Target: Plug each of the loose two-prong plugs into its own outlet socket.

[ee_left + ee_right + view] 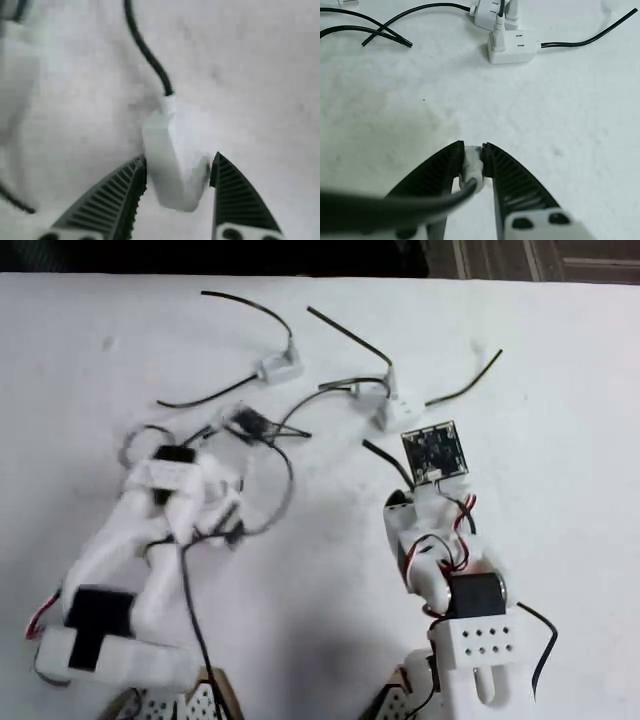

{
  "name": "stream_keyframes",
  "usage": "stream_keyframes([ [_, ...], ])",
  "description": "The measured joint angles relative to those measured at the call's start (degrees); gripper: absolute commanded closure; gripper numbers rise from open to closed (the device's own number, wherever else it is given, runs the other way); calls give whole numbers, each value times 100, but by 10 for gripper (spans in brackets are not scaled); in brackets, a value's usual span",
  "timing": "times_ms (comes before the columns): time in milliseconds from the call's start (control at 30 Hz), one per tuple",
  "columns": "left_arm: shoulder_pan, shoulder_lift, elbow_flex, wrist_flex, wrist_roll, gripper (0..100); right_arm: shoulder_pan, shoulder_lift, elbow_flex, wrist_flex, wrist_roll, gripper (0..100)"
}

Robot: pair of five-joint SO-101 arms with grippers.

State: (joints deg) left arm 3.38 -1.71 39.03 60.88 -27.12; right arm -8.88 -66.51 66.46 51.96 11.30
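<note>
My left gripper (179, 161) is shut on a white outlet block (170, 145), with one ribbed finger against each side and the black cord (147, 52) running away over the table. My right gripper (472, 147) is shut on a small white two-prong plug (471, 167); its black cord trails back past the fingers. Ahead of it lies a white outlet block (515, 47) with one plug (499, 35) in a socket and free slots beside it. In the high view the left gripper (225, 508) sits at centre left and that outlet block (392, 410) lies beyond the right arm's camera board (435, 450).
Another white socket piece (278, 368) with black cords lies further back on the left. Loose black cords (285, 475) loop across the white table between the arms. A second white piece (487, 15) lies against the outlet block.
</note>
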Motion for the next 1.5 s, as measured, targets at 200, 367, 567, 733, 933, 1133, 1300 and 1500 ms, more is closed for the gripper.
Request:
stream_keyframes([
  [200, 818, 105, -35, 158, 246, 834, 0, 0, 0, 0, 0, 981],
  [367, 1187, 105, -35, 378, 299, 849, 9, 0, 0, 0, 0, 981],
  [567, 1231, 105, -149, 695, 387, 848, 0, 0, 0, 0, 0, 981],
  [733, 1240, 105, -703, 1327, 431, 802, 0, 0, 0, 0, 0, 981],
  [933, 1451, 105, -1134, 1749, 738, 793, 0, 0, 0, 0, 0, 981],
  [1133, 1785, 105, -1134, 1767, 853, 797, 0, 0, 0, 0, 0, 981],
  [1300, 1714, -264, -1143, 1908, 932, 797, 0, 0, 0, 0, 0, 981],
  [1500, 1143, -2004, -1143, 2514, 782, 793, 0, 0, 0, 9, 0, 981],
])
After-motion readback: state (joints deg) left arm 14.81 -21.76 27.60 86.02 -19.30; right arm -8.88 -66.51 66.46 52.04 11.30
